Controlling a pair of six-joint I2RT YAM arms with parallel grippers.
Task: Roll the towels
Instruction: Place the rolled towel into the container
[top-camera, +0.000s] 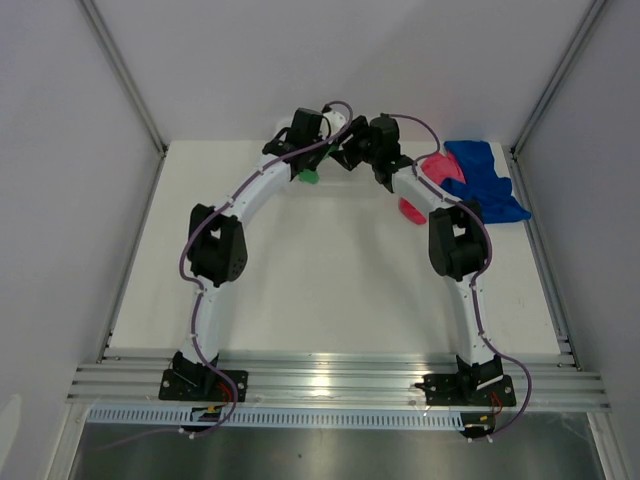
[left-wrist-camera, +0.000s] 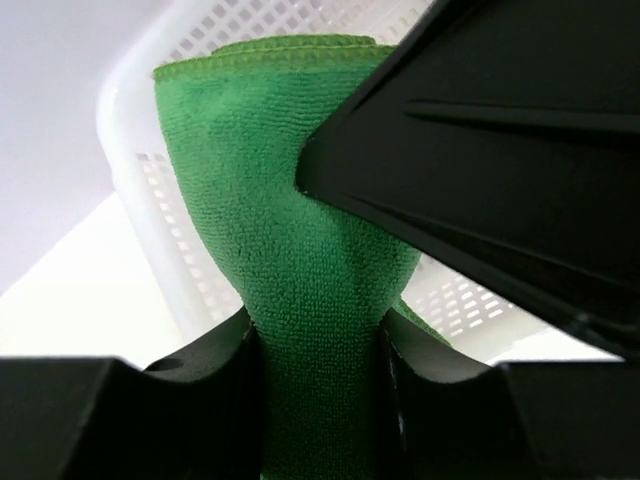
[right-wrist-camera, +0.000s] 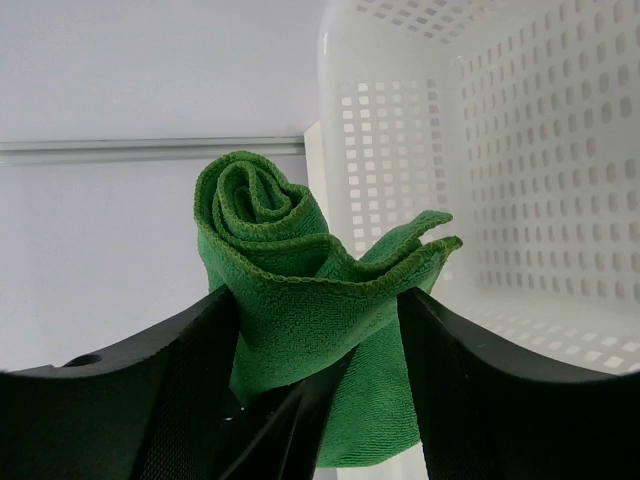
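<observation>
**Green roll held between both arms beside the basket**

Where the two bases sit at the lower edge of the overhead view, the left arm and the right arm rise over the white table. They arch inward and meet at the upper centre of the frame. A scrap of the green towel shows just below that meeting point.

In the left wrist view, the left gripper is clamped on the green towel. Its two black fingers squeeze the cloth into a narrow waist at the lower centre, and the cloth widens above them to a stitched edge near the top. A broad black casing fills the upper right and covers part of the cloth.

In the right wrist view, the right gripper stands fairly wide, with the green towel between its fingers. The cloth is wound into a spiral at the centre of the frame, and a loose flap lies toward the right finger. Cloth meets both inner faces, but I cannot tell whether the fingers press on it or only flank it.

Behind the roll is the white slotted basket, filling the right of that view. In the left wrist view its rim curves along the upper left.

Farther off in the overhead view, at the upper right, the pink towel lies crumpled beside the right arm. The blue towel is bunched just to its right.
</observation>
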